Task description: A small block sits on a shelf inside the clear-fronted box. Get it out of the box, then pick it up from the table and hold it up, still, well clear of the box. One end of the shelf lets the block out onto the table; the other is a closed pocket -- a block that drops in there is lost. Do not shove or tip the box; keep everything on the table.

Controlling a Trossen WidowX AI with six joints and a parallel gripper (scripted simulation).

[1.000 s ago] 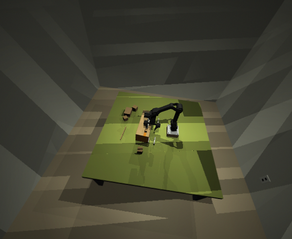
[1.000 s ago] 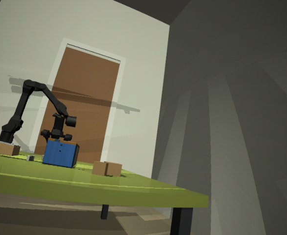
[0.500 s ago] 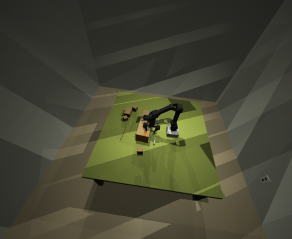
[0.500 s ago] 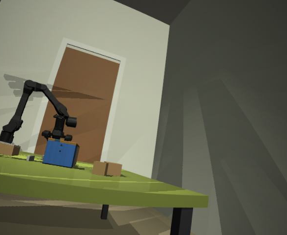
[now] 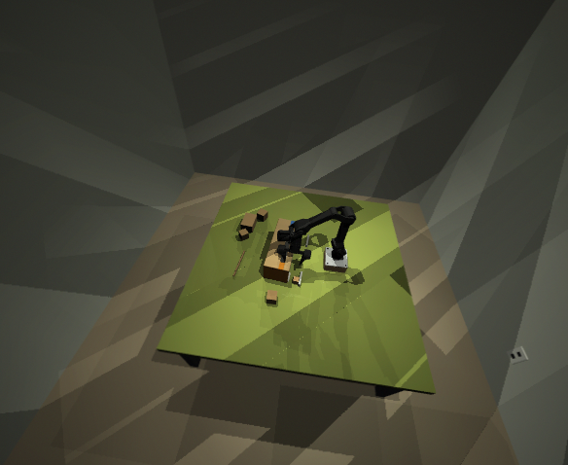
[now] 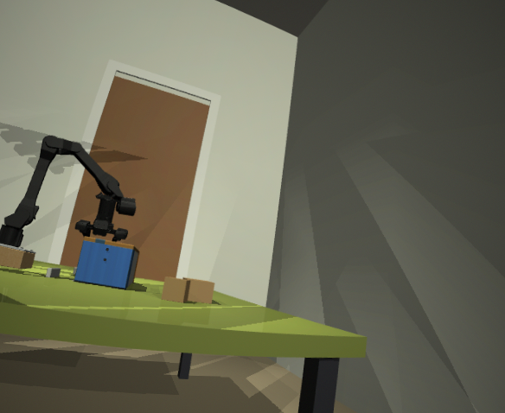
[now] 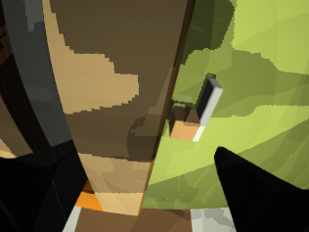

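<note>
Because the gripper [image 6: 101, 231] hangs just over the box [image 6: 106, 263] with jaws spread and empty, descending risks shoving it.

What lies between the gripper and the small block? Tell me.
Wrist view: past the box edge under the open gripper, only bare table up to the block.
</note>
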